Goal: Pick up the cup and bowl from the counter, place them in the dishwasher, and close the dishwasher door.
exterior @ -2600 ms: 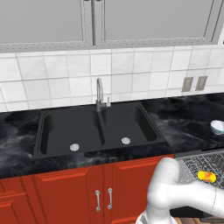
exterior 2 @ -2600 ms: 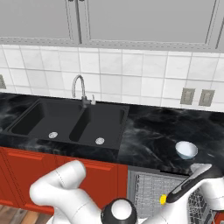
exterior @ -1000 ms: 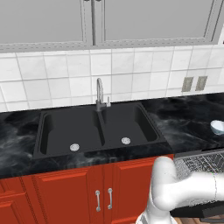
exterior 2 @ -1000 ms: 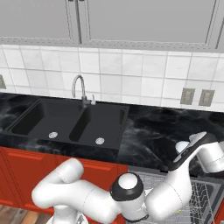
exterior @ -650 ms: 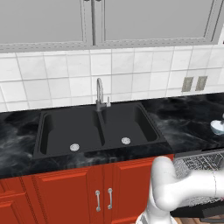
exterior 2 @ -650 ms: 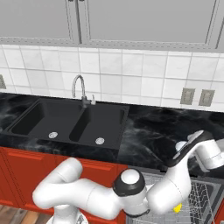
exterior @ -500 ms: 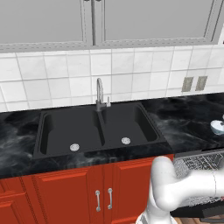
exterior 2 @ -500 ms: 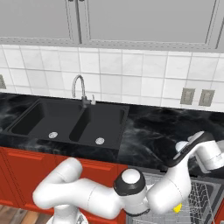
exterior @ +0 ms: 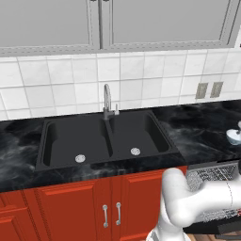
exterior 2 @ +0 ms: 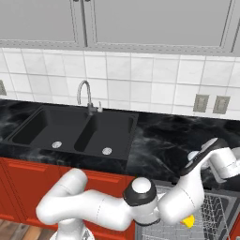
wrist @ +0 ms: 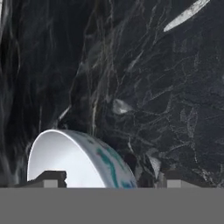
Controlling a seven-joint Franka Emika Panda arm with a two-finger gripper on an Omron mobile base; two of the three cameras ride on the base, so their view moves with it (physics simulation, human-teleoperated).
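The pale bowl (wrist: 72,159) with blue-green marks stands on the black veined counter (wrist: 153,87), close under my gripper (wrist: 111,180). The gripper is open. Its left fingertip (wrist: 52,177) is inside the bowl and the right one (wrist: 173,177) outside, so the bowl's near wall lies between them. In the left base view the bowl (exterior: 234,136) sits at the right edge. The yellow cup (exterior 2: 188,220) lies in the dishwasher's grey wire rack (exterior 2: 213,208). My white hand (exterior 2: 224,161) hovers over the counter (exterior 2: 154,140) just behind the rack.
A black double sink (exterior: 106,136) with a chrome faucet (exterior: 108,101) lies left of the arm. Red cabinet doors (exterior: 75,207) run below. Two wall sockets (exterior: 209,89) sit on the tiled backsplash. The rack (exterior: 209,175) juts out below the counter edge.
The cup left the gripper and now lies in the rack. The arm swung up to the bowl, then held almost still while the fingers drew slightly closer.
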